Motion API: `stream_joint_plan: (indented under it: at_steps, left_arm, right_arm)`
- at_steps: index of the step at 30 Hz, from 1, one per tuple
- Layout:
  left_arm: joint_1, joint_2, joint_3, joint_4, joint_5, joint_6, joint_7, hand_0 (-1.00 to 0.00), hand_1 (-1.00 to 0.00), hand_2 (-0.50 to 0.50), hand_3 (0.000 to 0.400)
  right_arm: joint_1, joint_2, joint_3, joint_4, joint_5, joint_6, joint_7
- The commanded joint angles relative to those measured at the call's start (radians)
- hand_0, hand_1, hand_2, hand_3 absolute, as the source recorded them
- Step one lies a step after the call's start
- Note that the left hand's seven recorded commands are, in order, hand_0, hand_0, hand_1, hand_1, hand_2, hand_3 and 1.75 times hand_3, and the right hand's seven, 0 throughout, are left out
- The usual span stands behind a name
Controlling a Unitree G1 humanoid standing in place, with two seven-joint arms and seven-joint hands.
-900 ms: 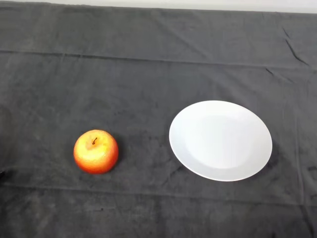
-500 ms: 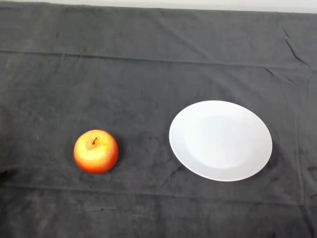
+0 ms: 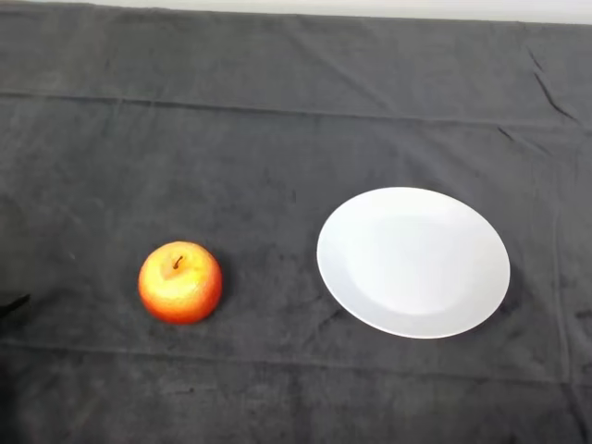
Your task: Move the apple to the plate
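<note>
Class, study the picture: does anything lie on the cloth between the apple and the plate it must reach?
Nothing visible does. Only bare dark cloth separates the apple from the plate to its right.

Perhaps a lab: cloth-draped table (image 3: pixel 296 111).

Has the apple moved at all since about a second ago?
No. The apple sits in the same spot on the dark cloth, left of the white plate with the same gap between them.
</note>
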Motion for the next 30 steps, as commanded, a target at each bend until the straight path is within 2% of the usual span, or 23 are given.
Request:
stream_joint_plan:
  at_steps: [1,11,18,23,30]
  left_arm:
    - [-0.016,-0.013,-0.011,-0.071,0.019,0.007,0.016,0.0,0.0,0.0,0.0]
    - [0.085,-0.055,-0.077,-0.393,0.091,0.085,0.047,0.0,0.0,0.0,0.0]
    - [0.139,-0.111,-0.152,-0.611,0.154,0.183,0.064,0.0,0.0,0.0,0.0]
    - [0.146,-0.136,-0.206,-0.684,0.171,0.238,0.054,0.0,0.0,0.0,0.0]
    - [0.128,-0.153,-0.273,-0.712,0.169,0.299,0.029,0.0,0.0,0.0,0.0]
  right_arm:
    - [0.008,-0.012,-0.0144,-0.011,0.0117,-0.006,0.0022]
    - [0.009,-0.01,-0.0135,-0.015,0.0112,-0.005,0.0001]
    - [0.01,-0.008,-0.0123,-0.021,0.0105,-0.005,-0.0027]
    - [0.012,-0.007,-0.0114,-0.025,0.01,-0.004,-0.0049]
    - [0.013,-0.005,-0.0101,-0.03,0.0094,-0.003,-0.0079]
